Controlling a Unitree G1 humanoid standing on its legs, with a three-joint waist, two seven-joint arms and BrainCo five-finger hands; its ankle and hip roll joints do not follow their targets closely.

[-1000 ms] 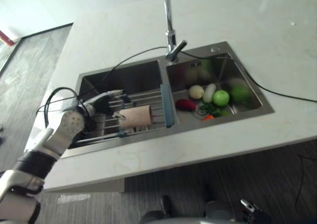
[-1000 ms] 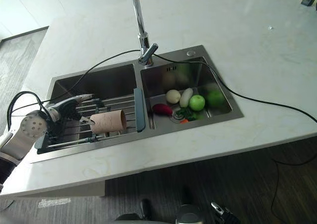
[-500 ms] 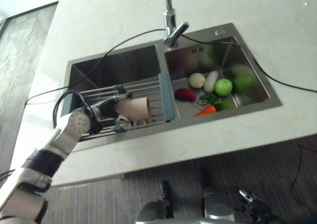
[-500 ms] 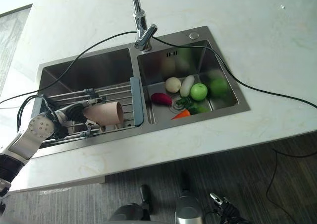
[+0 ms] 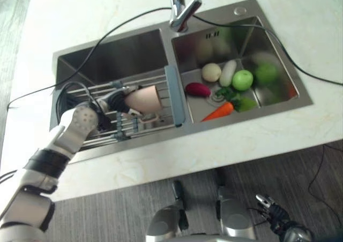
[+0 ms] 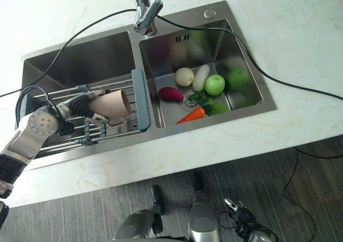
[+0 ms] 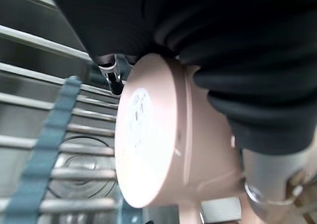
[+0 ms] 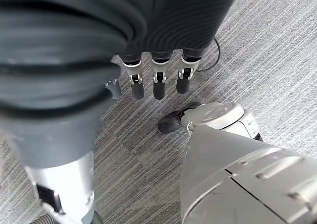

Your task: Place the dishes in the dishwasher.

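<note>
A pale pink cup [image 5: 144, 99] lies on its side on the wire rack [image 5: 161, 123] that spans the left sink basin [image 5: 115, 60]. My left hand [image 5: 110, 103] is open around the cup from its base end, with the mouth pointing toward the divider. In the left wrist view the cup's base [image 7: 148, 135] sits against the dark cover, the thumb [image 7: 270, 184] lies along its side, and rack bars [image 7: 59, 105] run behind it. My right hand [image 8: 156, 83] hangs beside my body over the floor, its fingers relaxed and empty.
The faucet [image 5: 181, 10] stands behind the divider, and a black cable [image 5: 300, 65] trails over the counter [image 5: 214, 145] into the basins. The right basin [image 5: 270, 100] holds a green apple [image 5: 242, 80], a carrot [image 5: 218, 112], a purple vegetable [image 5: 198, 89] and pale ones.
The camera has tipped down toward the counter's front. My left hand, which was beside the cup lying on the rack, has now come down around it, still open.
</note>
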